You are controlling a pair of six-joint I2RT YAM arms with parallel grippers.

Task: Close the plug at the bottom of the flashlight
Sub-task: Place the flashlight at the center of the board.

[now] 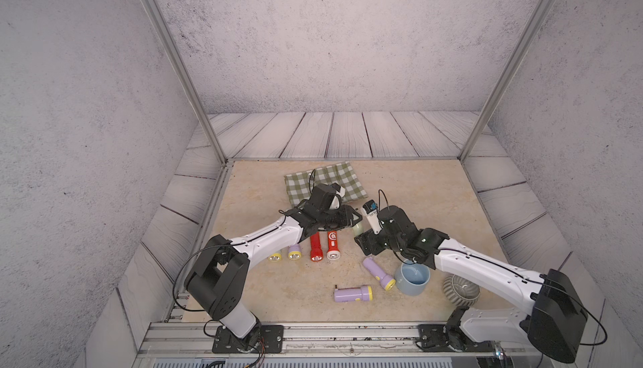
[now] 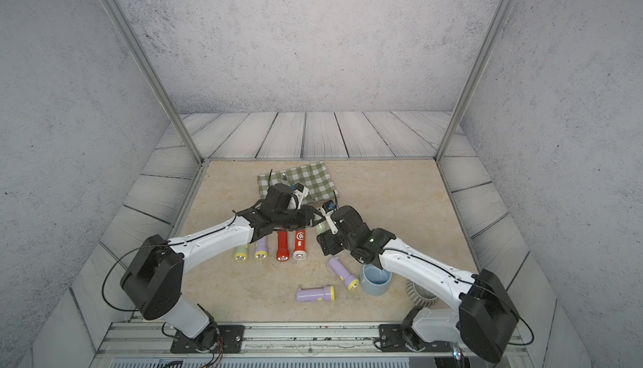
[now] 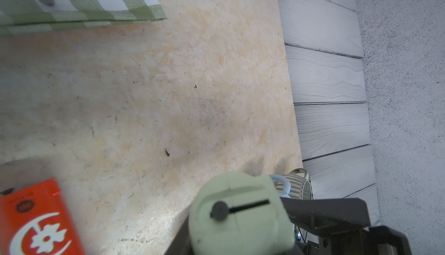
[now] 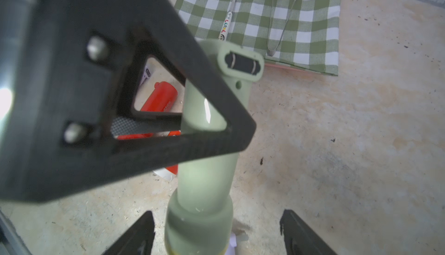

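Note:
A pale green flashlight [image 4: 207,176] hangs well above the table, and my left gripper [image 3: 240,220] is shut on its body. In the right wrist view, that gripper's black fingers [image 4: 192,135] clamp the barrel. The black plug [image 4: 243,63] sticks out of the bottom end. In the left wrist view, that end shows a black round pin [image 3: 219,211] and a dark slit. My right gripper [image 4: 218,237] is open, with its fingers apart on either side of the flashlight's head. In both top views the grippers [image 1: 348,220] [image 2: 328,241] meet at mid-table.
Two red flashlights [image 1: 323,247] and more purple ones [image 1: 353,293] lie in front of the grippers. A blue mug [image 1: 412,277] and a grey ribbed bowl [image 1: 461,289] sit under the right arm. A green checked cloth [image 1: 325,182] with a spoon [image 4: 234,0] lies behind.

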